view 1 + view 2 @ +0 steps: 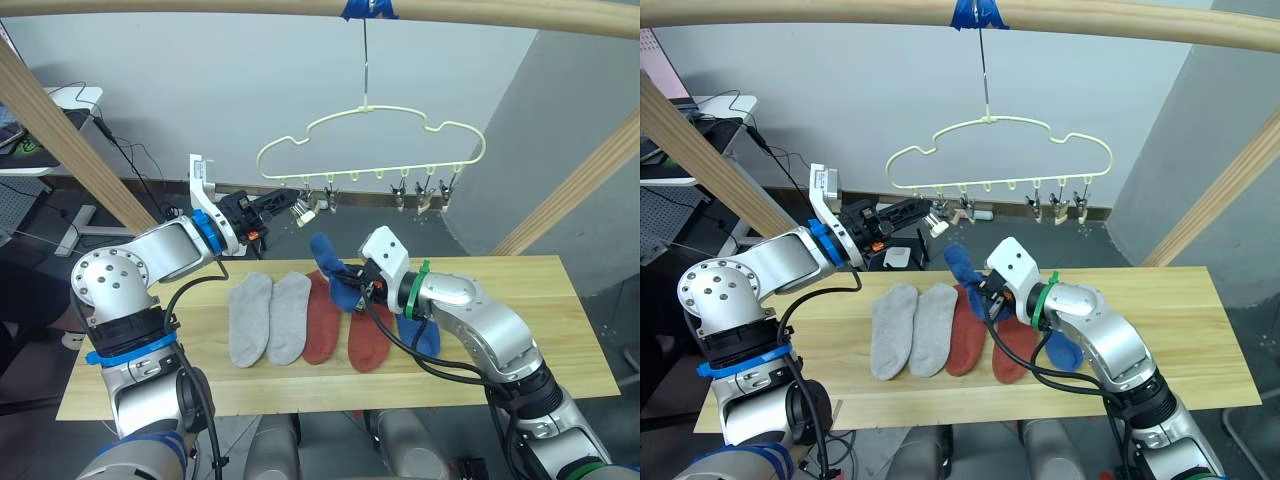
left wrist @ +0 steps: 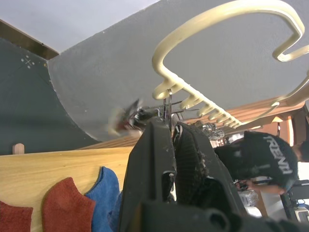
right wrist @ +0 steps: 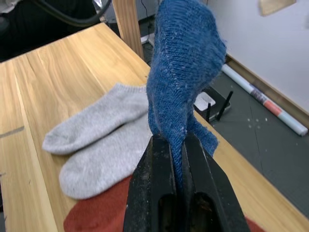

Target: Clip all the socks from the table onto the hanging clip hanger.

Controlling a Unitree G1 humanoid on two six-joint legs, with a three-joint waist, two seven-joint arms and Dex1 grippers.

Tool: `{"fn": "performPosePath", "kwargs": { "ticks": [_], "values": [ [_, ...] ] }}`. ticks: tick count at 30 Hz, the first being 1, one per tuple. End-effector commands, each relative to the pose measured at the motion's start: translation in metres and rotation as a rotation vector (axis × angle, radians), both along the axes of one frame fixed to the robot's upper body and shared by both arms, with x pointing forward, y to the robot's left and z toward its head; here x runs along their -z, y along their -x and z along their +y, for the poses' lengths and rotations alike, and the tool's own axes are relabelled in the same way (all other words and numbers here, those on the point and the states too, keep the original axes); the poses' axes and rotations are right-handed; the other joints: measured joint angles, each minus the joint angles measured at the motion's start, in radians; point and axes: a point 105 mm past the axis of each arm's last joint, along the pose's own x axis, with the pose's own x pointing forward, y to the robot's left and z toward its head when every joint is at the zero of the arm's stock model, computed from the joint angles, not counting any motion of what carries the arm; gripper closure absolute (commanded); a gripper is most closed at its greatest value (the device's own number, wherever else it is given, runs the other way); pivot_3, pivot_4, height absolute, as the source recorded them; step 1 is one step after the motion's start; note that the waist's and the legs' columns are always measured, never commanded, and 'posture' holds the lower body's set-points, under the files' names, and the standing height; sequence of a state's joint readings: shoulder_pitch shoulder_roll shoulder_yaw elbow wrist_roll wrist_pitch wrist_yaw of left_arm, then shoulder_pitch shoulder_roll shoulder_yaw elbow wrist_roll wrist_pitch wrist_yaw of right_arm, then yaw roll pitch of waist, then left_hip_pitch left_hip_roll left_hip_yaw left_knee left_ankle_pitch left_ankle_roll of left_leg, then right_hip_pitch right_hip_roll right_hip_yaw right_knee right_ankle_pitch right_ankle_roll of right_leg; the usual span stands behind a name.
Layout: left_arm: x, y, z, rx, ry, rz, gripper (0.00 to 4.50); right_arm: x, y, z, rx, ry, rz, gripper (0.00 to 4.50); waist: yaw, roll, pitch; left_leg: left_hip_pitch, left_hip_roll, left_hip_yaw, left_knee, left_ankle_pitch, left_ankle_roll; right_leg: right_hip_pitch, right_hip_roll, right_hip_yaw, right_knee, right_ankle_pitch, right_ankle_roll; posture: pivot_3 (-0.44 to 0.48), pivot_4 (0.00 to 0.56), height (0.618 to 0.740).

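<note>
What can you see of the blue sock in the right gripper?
The blue sock is a short ankle sock of ribbed knit fabric. The right gripper is shut on it, pinching a fold between its two black fingers, so one end stands up bunched above the fingers and the rest hangs below them. It is lifted over the table, above the red socks, below the clip hanger's clips, and touches none of them.

Pale grey plaster wall (image 1: 220,90) stood behind, with a dark baseboard strip (image 1: 250,190) along its foot. Round pale wooden poles (image 1: 500,15) framed the scene, overhead and slanting at both sides. Dark grey floor (image 1: 1100,240) held black cables (image 1: 130,155). A white desk (image 1: 70,97) sat at far left.
</note>
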State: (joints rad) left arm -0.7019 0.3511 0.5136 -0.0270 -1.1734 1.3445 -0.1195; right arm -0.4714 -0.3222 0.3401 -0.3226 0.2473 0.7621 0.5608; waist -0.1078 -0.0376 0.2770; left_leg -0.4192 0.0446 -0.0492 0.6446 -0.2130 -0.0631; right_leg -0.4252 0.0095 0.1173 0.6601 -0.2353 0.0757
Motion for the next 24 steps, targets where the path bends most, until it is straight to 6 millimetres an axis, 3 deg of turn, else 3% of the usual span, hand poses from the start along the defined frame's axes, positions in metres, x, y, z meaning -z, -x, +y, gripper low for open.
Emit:
{"fn": "performPosePath", "kwargs": {
  "ticks": [1,18,23,24],
  "values": [
    [-0.009,0.005,-0.001,0.015,0.004,-0.047,4.43,-0.020,-0.006,0.010,-0.024,-0.023,-0.080,4.46,-0.001,0.000,0.000,0.000,0.000,0.000,0.000,0.000,0.000,0.000,0.000,0.000,0.000,0.000,0.000,-0.077,0.219,0.740],
    [-0.008,0.006,-0.003,0.026,-0.006,-0.054,4.43,-0.037,-0.019,0.023,-0.031,-0.043,-0.127,4.46,-0.001,0.000,0.000,0.000,0.000,0.000,0.000,0.000,0.000,0.000,0.000,0.000,0.001,0.002,-0.004,-0.079,0.216,0.740],
    [-0.013,0.010,-0.006,0.043,-0.078,-0.140,4.43,-0.039,-0.025,0.028,-0.022,-0.050,-0.140,4.46,-0.002,0.000,0.000,0.000,0.000,0.000,0.000,0.000,0.000,0.000,0.000,0.000,0.001,0.002,-0.004,-0.079,0.217,0.740],
    [-0.015,0.011,-0.006,0.045,-0.077,-0.155,4.08,-0.039,-0.025,0.028,-0.020,-0.050,-0.141,4.49,-0.002,0.000,0.000,0.000,0.000,0.000,0.000,0.000,0.000,-0.001,0.000,0.000,0.001,0.003,-0.004,-0.079,0.217,0.740]
  ]
}}
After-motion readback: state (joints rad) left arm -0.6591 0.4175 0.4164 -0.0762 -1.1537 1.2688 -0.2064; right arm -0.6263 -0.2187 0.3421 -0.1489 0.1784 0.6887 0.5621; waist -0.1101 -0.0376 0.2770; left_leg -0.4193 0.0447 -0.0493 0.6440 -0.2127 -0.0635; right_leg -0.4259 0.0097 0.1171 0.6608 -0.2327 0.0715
